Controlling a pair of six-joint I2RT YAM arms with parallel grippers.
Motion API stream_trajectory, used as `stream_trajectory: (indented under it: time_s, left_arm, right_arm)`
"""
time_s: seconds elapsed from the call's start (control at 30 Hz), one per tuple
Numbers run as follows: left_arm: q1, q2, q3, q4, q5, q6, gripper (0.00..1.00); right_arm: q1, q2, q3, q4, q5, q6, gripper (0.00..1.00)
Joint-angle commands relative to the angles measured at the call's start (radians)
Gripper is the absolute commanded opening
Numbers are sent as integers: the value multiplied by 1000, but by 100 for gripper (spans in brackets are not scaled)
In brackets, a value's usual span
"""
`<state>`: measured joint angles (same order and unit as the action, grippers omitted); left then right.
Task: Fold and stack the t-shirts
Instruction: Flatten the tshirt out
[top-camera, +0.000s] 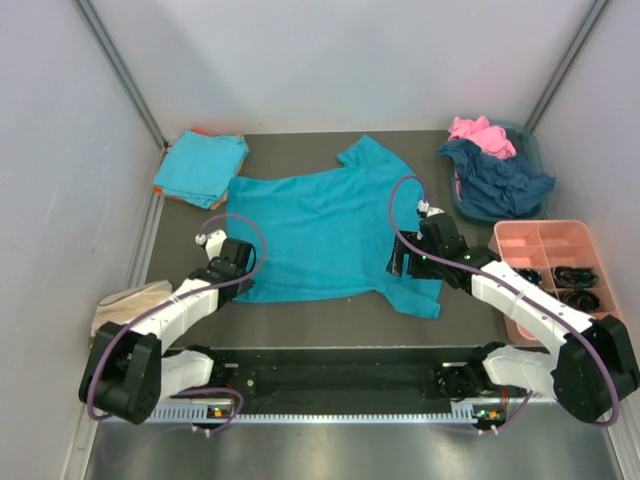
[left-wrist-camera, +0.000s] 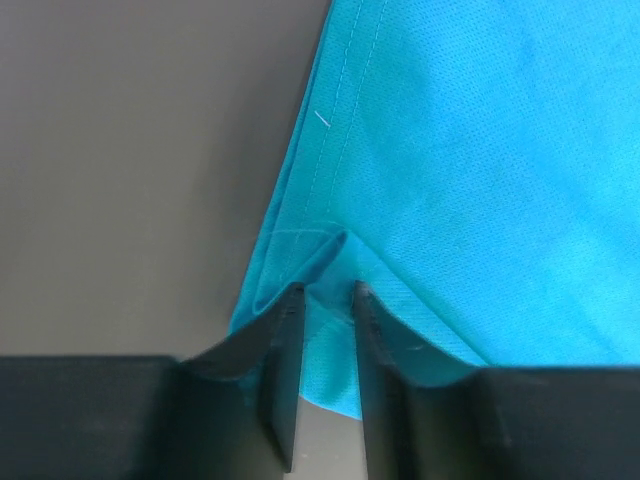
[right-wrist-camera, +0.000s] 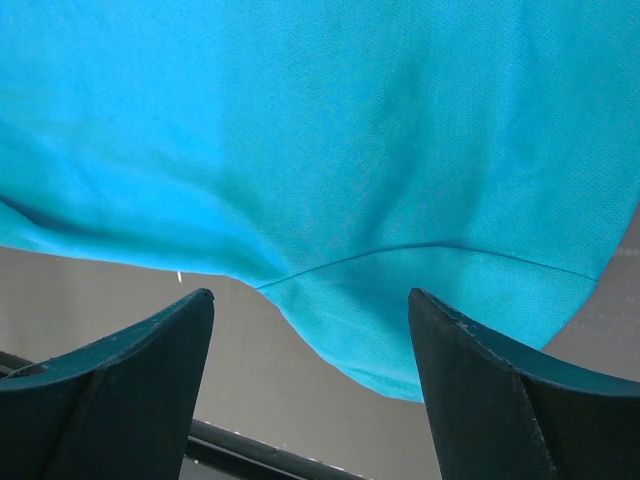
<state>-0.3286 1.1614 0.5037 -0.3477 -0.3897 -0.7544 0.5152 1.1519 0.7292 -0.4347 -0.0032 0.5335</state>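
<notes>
A teal t-shirt (top-camera: 325, 225) lies spread flat in the middle of the dark table. My left gripper (top-camera: 238, 268) is at its near left hem corner. In the left wrist view the fingers (left-wrist-camera: 285, 330) are nearly together, with a fold of the teal cloth (left-wrist-camera: 470, 150) pinched between them. My right gripper (top-camera: 405, 262) is over the shirt's near right sleeve. In the right wrist view it (right-wrist-camera: 310, 300) is wide open, with the sleeve (right-wrist-camera: 420, 320) lying between and beyond the tips. A folded teal shirt (top-camera: 202, 166) lies at the back left corner.
A teal basket (top-camera: 535, 150) at the back right holds pink and navy clothes. A pink compartment tray (top-camera: 545, 240) with black items stands on the right. A beige cloth (top-camera: 125, 303) lies off the table's left edge. Grey walls close in the sides.
</notes>
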Motion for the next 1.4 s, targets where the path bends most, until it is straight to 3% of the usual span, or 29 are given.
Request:
stream_trajectory:
  time_s: [0.0, 0.03, 0.17, 0.63, 1.0, 1.13, 1.37]
  left_arm:
    - [-4, -5, 38, 33, -3, 13, 22]
    - [-4, -8, 42, 24, -3, 13, 14]
    - [-4, -61, 58, -36, 8, 13, 1]
    - [-12, -290, 52, -254, 135, -33, 0]
    - [-66, -391, 62, -408, 229, -226, 0]
    - [-85, -390, 105, -557, 186, -288, 0]
    - [-93, -399, 217, -862, -49, -411, 0]
  right_arm:
    - [11, -26, 21, 14, 0, -6, 79]
    - [11, -26, 21, 17, 0, -6, 79]
    - [9, -17, 16, 31, 0, -3, 79]
    - [9, 23, 24, 71, -40, -7, 79]
    - [11, 42, 26, 99, -80, -13, 79]
    - [9, 43, 32, 106, -87, -13, 79]
    - [11, 48, 45, 129, -96, -12, 79]
